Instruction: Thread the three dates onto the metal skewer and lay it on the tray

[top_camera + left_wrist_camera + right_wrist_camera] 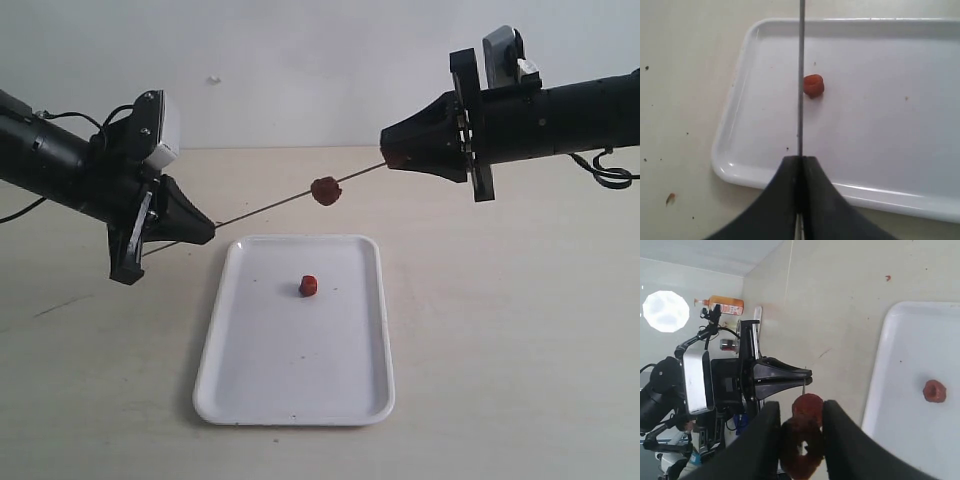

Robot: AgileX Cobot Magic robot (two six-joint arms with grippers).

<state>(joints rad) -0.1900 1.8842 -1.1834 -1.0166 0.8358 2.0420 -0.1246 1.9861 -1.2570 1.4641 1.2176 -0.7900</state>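
Thin metal skewer [270, 205] is being clamped by left gripper [207, 232]. Wrinkled date [807, 440] is being pinched by right gripper [390, 158].

Light is bright, even and diffuse. In the exterior view the flat white rectangular tray [240, 380], below and between the two claws, casts only a thin, soft shadow on the pale tabletop [520, 350] along its near edge. That picture is slightly grainy overall.

In the left wrist view, white glare runs along the tray's glossy rim just ahead of the left black claw [205, 232]. Its dark fingers [780, 200] look soft-edged and featureless, but the thin grey metal skewer [801, 75] clamped in them is sharp.

In the right wrist view, the right black claw [801, 407] and the wrinkled reddish-brown date [800, 450] pinched in it are blurred by nearness. Far beyond them a round patch of light [666, 311] is blown out white.
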